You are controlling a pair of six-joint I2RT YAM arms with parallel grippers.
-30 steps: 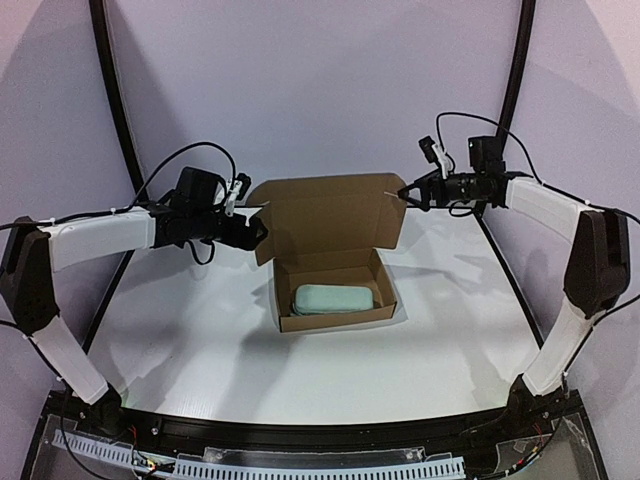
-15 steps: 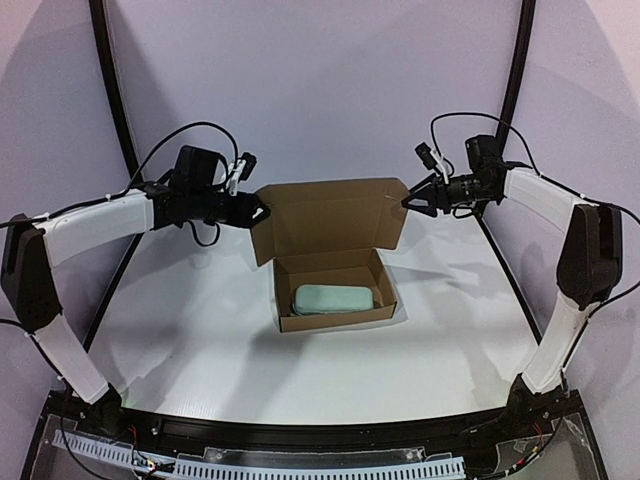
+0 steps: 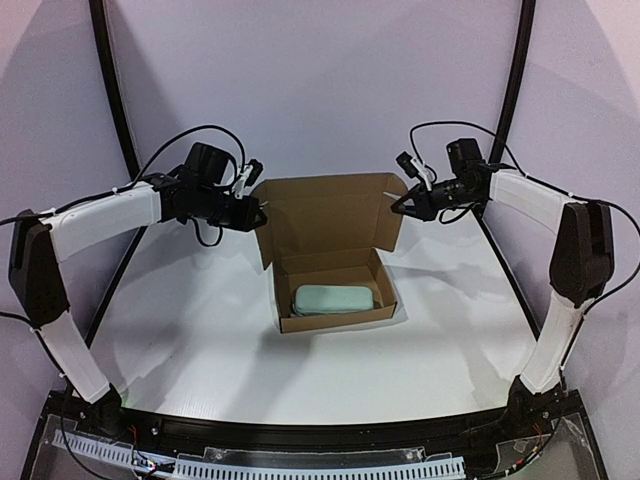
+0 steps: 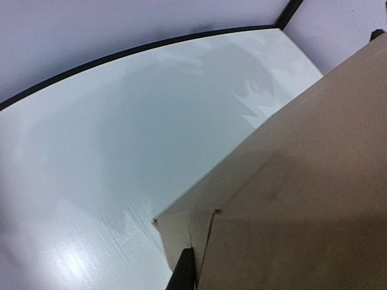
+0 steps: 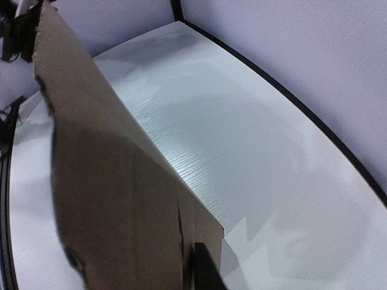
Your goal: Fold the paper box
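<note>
One box (image 3: 332,255) of plain brown corrugated cardboard sits near the middle of the white, faintly grained surface (image 3: 200,340). It is a shallow rectangular tray with matte walls and cut edges. Its lid (image 3: 330,212) is a wide flat panel with a narrower flap at each end. It stands up from the tray's 12 o'clock wall and shows its inner face to the top camera. In the tray lies one pale object (image 3: 333,299), a smooth rounded-corner oblong lying flat towards the 6 o'clock wall. The left end effector (image 3: 262,215) is black and tapers to a point. It meets the lid at its 9 o'clock edge, with its jaws pinched together on the end flap there. The right end effector (image 3: 393,203) has the same shape and is closed on the lid's 3 o'clock end, close to the upper corner. Each wrist view shows a single dark finger, the left (image 4: 184,273) and the right (image 5: 204,269), lying flush against bare cardboard that fills much of the picture, with the other finger hidden behind the sheet. A slit in the cardboard runs beside each finger. In all there are two end effectors, one box and one pale object.
</note>
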